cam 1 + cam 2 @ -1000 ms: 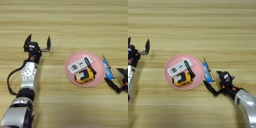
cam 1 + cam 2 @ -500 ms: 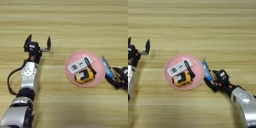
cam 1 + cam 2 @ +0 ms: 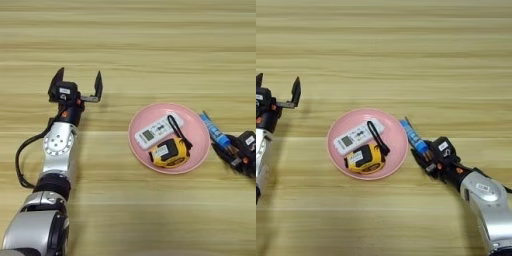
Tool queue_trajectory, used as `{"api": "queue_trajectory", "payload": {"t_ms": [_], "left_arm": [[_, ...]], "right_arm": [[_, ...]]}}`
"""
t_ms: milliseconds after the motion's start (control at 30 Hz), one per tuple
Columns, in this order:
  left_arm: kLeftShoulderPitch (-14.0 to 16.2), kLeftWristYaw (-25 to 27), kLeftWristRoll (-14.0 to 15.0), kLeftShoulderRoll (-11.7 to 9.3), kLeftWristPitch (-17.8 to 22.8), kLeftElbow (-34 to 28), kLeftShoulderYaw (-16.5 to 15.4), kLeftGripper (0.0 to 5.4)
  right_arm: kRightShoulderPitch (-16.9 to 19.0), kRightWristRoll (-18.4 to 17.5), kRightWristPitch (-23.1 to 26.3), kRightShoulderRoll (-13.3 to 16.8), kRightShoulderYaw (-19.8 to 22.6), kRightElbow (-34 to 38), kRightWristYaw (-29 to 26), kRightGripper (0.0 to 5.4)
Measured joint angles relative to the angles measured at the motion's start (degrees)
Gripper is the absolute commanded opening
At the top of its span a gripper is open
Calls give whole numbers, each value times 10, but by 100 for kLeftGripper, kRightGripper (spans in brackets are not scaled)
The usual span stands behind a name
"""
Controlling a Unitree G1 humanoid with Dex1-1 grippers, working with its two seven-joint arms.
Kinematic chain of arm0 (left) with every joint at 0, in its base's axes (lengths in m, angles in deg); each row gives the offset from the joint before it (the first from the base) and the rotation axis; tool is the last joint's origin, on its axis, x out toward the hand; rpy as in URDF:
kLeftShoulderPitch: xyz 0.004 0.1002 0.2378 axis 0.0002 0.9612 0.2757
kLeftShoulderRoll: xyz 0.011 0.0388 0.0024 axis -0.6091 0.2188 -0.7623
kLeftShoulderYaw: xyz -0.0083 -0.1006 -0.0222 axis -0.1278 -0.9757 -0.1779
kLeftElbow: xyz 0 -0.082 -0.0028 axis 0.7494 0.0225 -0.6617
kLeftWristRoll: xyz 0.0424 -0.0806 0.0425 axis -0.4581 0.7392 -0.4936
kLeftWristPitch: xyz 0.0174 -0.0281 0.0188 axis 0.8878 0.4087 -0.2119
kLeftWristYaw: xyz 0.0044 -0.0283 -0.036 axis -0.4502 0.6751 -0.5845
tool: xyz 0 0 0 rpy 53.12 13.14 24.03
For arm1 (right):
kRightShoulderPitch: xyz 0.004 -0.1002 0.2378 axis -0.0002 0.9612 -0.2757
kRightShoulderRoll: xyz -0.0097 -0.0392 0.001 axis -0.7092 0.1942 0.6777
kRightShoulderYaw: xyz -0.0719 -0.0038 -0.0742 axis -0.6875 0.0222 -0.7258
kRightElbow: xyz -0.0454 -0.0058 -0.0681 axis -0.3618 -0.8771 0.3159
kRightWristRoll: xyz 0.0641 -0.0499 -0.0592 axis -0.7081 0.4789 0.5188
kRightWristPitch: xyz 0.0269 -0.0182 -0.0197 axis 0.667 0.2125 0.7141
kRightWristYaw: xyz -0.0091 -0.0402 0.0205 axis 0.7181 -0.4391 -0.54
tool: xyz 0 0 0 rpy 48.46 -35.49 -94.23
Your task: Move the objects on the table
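Right end effector (image 3: 425, 157) closes on the screwdriver beside the blue tube at 3 o'clock of the plate (image 3: 398, 152), which holds remote (image 3: 356, 136) and tape measure (image 3: 363, 158). Left end effector (image 3: 76, 82) idle, fingers wide, at 9 o'clock.

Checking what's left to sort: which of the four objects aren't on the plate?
The blue tube and the screwdriver. They lie on the table just right of the pink plate, at the right hand, while the remote and tape measure sit on the plate.
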Motion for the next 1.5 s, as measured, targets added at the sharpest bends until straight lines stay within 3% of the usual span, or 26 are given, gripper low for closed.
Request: {"api": "queue_trajectory", "payload": {"t_ms": [233,667,800,1100,1500], "left_arm": [[-1,0,0,0,-2,0,0,540],[-1,0,0,0,-3,2,0,540],[-1,1,0,0,-4,7,0,540],[-5,1,0,0,-6,12,0,540],[-9,1,0,1,-7,15,0,540]], "right_arm": [[-10,8,0,2,7,-12,10,83],[-19,9,-3,3,25,-28,26,82],[-27,8,-27,4,36,-29,26,82],[-31,-22,-89,4,54,-7,-4,82],[-26,-46,-103,4,54,20,-34,82]]}}
